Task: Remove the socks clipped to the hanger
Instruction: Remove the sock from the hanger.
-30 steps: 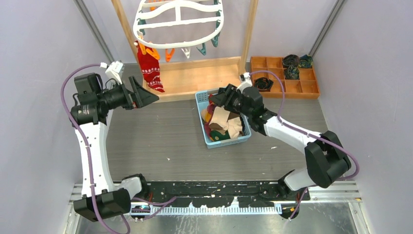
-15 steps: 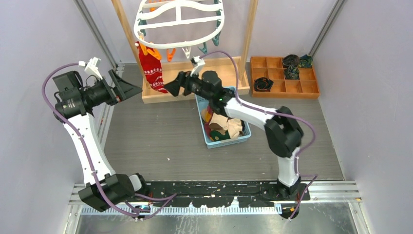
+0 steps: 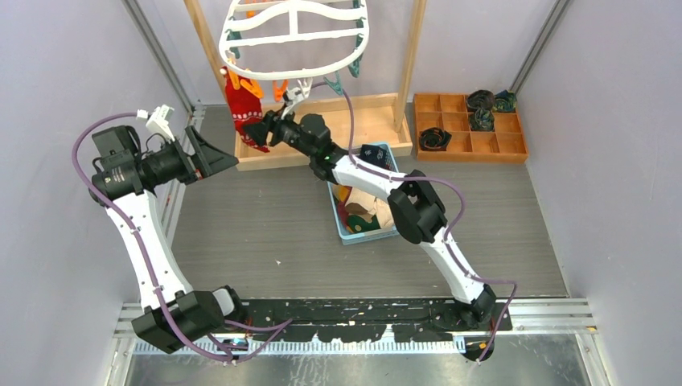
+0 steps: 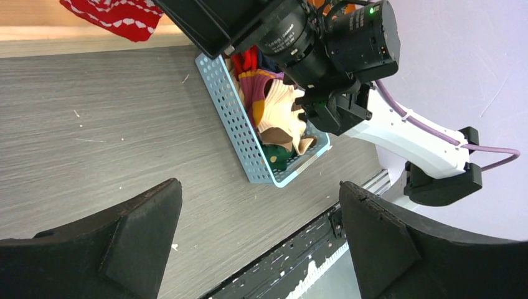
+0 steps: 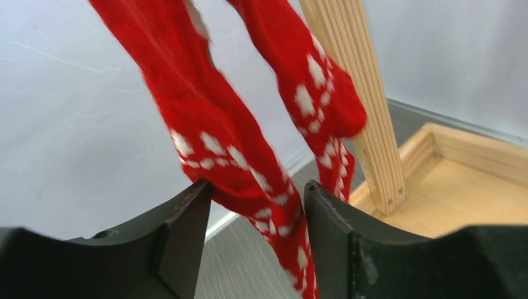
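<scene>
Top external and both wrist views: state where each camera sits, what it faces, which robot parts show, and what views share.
Top external: above, behind the bases, looking down; both arms, left gripper, right gripper at the red socks under the hanger.
Left wrist: on left arm, facing the blue basket and right arm; own fingers below.
Right wrist: on right arm, facing the socks and wooden post; own fingers below.
Shared: red socks in all three.

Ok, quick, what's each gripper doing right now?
Left gripper: open, nothing in it.
Right gripper: jaws on either side of the hanging red sock; cannot tell whether they are clamped on it.
</scene>
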Motion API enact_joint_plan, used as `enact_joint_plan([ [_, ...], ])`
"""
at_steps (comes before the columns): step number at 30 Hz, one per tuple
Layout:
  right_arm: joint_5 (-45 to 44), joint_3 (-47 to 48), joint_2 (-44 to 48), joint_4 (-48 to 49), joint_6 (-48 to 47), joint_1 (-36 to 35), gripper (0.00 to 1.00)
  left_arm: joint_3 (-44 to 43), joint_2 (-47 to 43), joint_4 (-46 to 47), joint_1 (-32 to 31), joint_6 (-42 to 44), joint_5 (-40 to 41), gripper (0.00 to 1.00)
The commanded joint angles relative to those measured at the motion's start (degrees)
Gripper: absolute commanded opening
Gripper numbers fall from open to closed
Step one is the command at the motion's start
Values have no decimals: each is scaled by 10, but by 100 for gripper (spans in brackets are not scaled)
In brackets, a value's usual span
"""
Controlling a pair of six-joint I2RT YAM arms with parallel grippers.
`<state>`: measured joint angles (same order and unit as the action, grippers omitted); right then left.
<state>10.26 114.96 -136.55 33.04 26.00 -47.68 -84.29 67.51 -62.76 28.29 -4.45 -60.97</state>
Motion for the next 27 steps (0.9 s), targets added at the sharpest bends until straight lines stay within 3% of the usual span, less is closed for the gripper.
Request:
enact_joint_plan([
  [1,-8,97,-23,20,-15,-10,56,-22,-14,-24,7,23,-1,97],
  [4,9,90,-12,34,-4,-13,13,-30,-15,-36,7,33,3,97],
  [5,12,66,3,48,0,-15,3,-31,-16,-37,8,36,4,97],
  [11,51,-136,153,128,27,-23,1,-27,-22,-21,9,19,-15,93],
  [18,134,-326,315,186,120,-23,1,-6,-57,79,-3,-88,-87,88],
  [27,184,-471,455,204,200,-23,1,-3,-69,186,-140,-210,-76,87],
])
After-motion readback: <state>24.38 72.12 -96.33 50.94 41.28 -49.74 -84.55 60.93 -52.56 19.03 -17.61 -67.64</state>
